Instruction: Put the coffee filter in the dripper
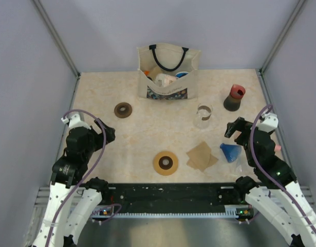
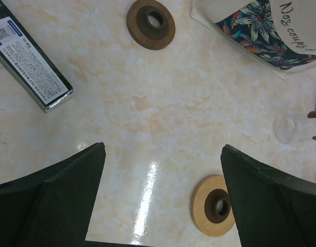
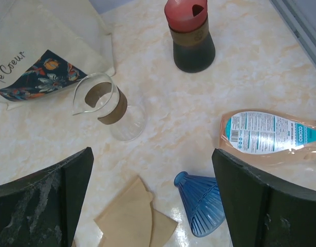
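Observation:
The coffee filter (image 1: pixel 201 156) is flat light-brown paper lying on the table at centre right; in the right wrist view the filter (image 3: pixel 129 218) shows as overlapping wedge-shaped sheets. Just to its right the blue dripper (image 1: pixel 230 152) lies on its side, its narrow end towards the filter (image 3: pixel 204 203). My right gripper (image 1: pixel 237 128) hovers open above and behind the dripper, with nothing between its fingers (image 3: pixel 152 154). My left gripper (image 1: pixel 104 133) is open over bare table at the left (image 2: pixel 163 149), far from both.
A tan ring with a dark centre (image 1: pixel 165 163) lies near the front; a dark brown ring (image 1: pixel 123 109) lies further back. A glass cup (image 1: pixel 203 114), a red-topped grinder (image 1: pixel 234 97) and a cloth bag (image 1: pixel 168 72) stand behind. A bottle (image 3: pixel 271 136) lies at the right, a box (image 2: pixel 32 64) at the left.

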`<state>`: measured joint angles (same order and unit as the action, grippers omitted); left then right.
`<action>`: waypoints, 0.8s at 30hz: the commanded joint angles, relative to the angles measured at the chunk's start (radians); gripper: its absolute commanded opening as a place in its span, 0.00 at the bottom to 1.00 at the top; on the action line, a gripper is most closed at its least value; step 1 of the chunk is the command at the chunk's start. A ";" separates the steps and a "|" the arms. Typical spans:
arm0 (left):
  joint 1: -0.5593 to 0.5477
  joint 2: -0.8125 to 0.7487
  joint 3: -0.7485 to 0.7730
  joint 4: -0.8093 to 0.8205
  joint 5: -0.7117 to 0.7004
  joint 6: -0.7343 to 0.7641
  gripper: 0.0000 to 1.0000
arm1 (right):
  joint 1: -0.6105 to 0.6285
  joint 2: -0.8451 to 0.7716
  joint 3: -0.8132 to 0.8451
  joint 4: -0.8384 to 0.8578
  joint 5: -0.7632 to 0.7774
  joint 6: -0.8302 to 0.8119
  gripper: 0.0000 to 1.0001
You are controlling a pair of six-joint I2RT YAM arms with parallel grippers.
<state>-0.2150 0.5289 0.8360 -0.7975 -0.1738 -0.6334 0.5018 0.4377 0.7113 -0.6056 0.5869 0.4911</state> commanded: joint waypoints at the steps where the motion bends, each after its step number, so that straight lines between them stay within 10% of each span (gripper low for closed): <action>1: -0.003 -0.003 0.028 0.015 0.003 0.000 0.99 | 0.001 -0.019 -0.004 0.066 -0.041 -0.023 0.99; 16: -0.003 0.095 -0.092 0.199 0.131 0.003 0.99 | 0.003 -0.024 -0.085 0.220 -0.393 -0.077 0.99; 24: -0.014 0.287 -0.169 0.273 0.373 -0.034 0.99 | 0.007 0.373 0.023 0.172 -0.821 0.009 0.93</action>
<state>-0.2165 0.7441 0.6987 -0.6064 0.0540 -0.6521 0.5018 0.6327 0.6586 -0.4213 0.0181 0.4679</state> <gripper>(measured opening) 0.990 0.941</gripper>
